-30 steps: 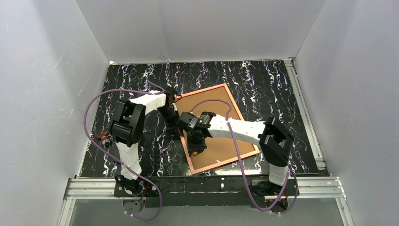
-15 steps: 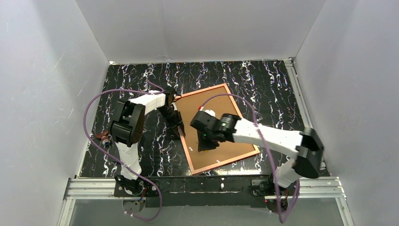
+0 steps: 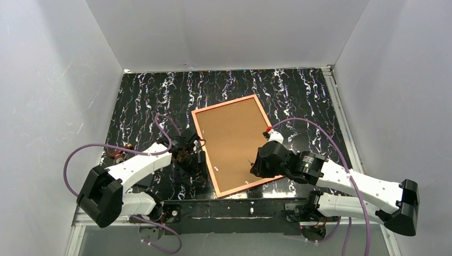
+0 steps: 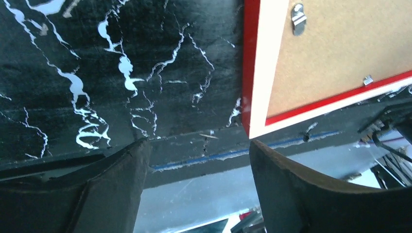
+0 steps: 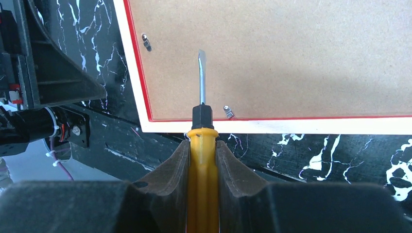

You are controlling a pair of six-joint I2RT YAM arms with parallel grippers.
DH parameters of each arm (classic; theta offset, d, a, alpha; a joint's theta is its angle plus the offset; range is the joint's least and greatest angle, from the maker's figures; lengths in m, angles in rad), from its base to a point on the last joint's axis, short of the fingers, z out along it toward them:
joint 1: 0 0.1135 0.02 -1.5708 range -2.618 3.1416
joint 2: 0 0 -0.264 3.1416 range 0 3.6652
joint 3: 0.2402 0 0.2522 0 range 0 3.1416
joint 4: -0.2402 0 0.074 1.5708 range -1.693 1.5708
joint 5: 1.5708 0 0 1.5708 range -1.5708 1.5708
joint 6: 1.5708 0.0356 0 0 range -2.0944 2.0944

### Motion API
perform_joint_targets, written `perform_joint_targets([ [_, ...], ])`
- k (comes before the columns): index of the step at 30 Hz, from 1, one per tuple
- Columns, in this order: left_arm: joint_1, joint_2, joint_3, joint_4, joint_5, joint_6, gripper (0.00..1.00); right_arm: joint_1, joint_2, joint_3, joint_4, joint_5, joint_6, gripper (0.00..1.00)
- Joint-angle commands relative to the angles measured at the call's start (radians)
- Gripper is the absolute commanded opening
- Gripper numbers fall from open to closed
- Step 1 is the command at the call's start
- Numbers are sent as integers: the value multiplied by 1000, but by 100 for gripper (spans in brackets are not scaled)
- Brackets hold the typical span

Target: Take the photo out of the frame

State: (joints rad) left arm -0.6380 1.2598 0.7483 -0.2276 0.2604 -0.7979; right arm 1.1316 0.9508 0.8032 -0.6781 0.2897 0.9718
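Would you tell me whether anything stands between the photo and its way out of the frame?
Yes: the frame lies face down, and small metal tabs at its rim lie over the brown back of the photo. The right gripper holds a screwdriver near them.

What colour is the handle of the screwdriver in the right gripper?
The screwdriver handle is yellow-orange with a black collar, clearest in the right wrist view.
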Motion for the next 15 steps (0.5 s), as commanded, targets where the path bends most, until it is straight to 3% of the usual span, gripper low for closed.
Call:
perform_joint_targets([
  [1, -49, 28, -33, -10, -52, -46, 73, -3, -52, -48, 45, 20, 46, 1],
  [9, -198, 87, -14, 21, -126, -123, 85, -3, -61, -62, 56, -1, 61, 1],
  [15, -266, 184, 21, 26, -182, -203, 77, -1, -62, -71, 74, -16, 68, 1],
])
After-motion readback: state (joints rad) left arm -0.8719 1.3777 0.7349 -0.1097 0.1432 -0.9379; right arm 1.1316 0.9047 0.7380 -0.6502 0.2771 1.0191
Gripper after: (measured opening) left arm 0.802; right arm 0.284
